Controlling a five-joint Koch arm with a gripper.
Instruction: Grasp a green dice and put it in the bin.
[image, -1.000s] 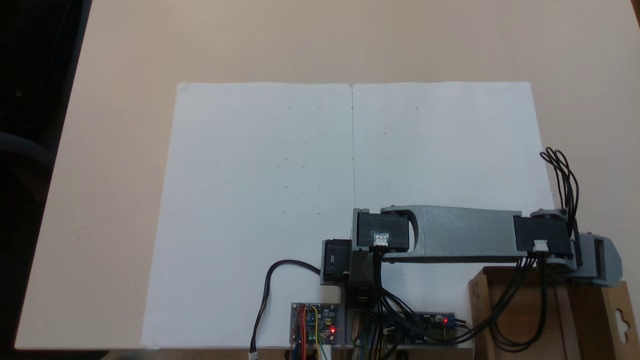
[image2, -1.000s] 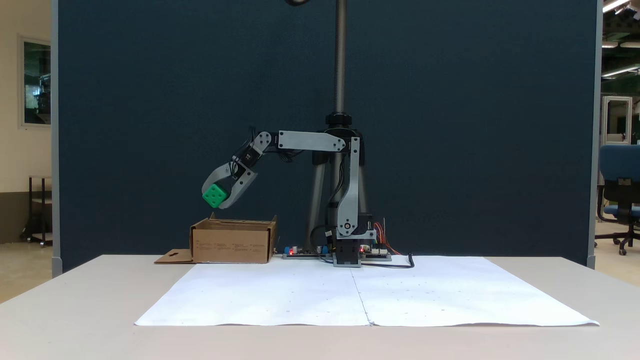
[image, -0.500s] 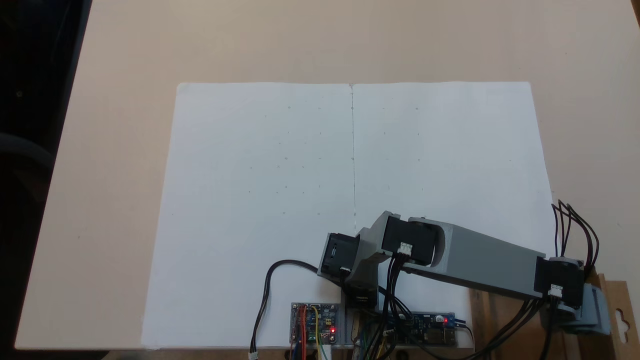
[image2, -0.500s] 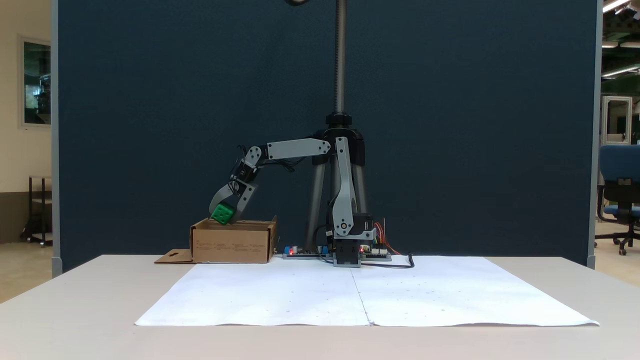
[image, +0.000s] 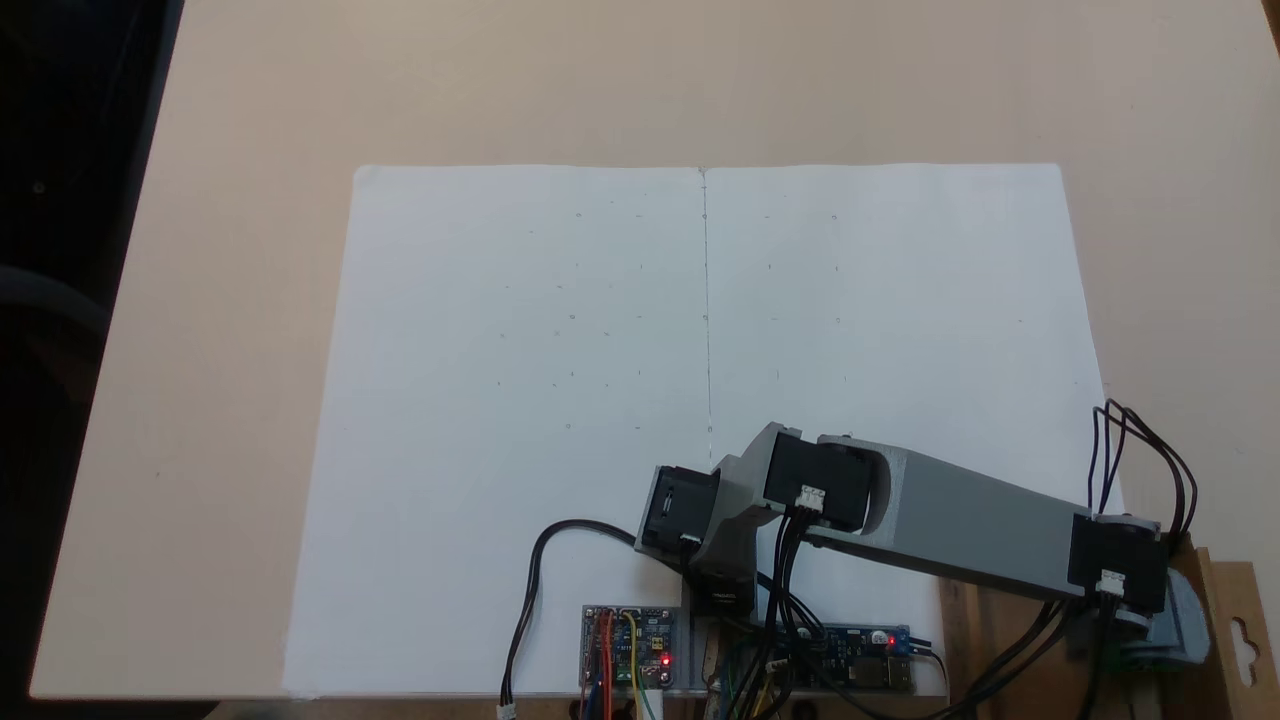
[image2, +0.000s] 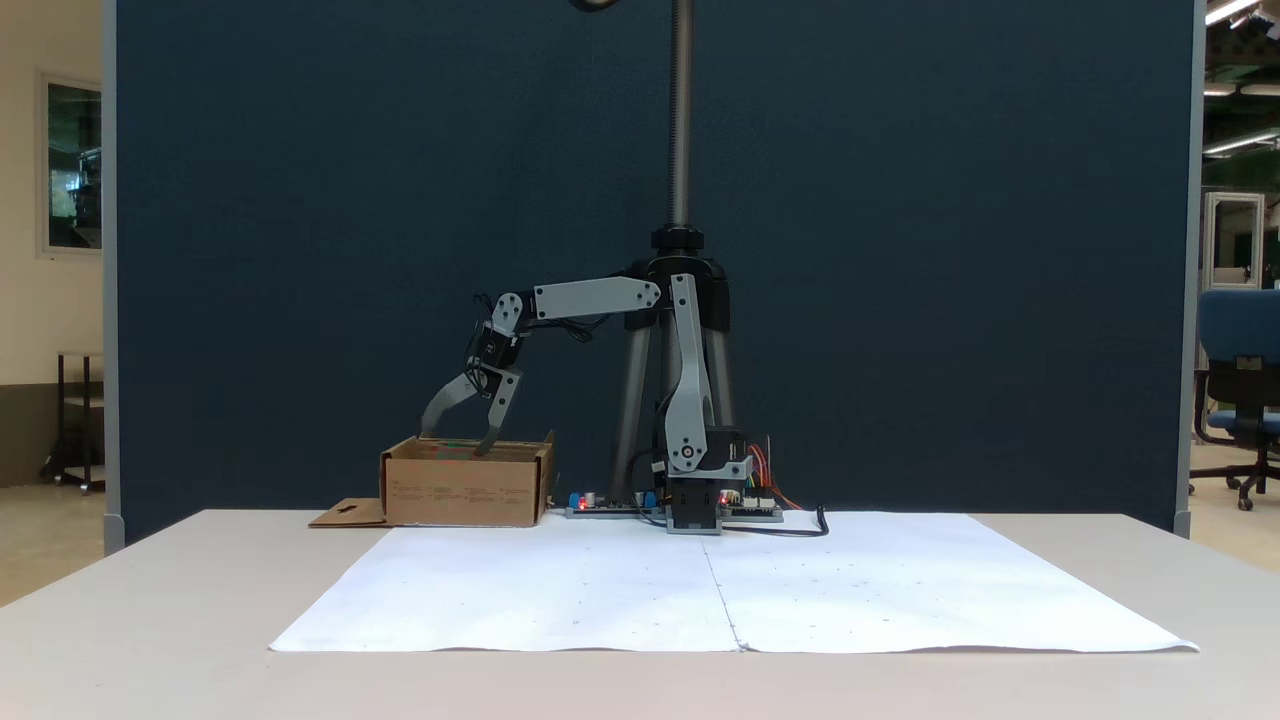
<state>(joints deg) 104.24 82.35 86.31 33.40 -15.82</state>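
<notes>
Your gripper (image2: 455, 442) hangs right over the bin (image2: 465, 485), jaws spread apart, nothing between them, tips at the rim. The green dice is barely visible, so it's likely down inside the bin, behind the cardboard wall. That reads as a release made low so the cube wouldn't bounce out. Above the bin there's open air, and beside it the white sheet (image: 700, 400) lies bare: lift straight up, mind the rim.

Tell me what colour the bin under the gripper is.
Brown cardboard. The bin shows best in the fixed side view, below the open gripper.
</notes>
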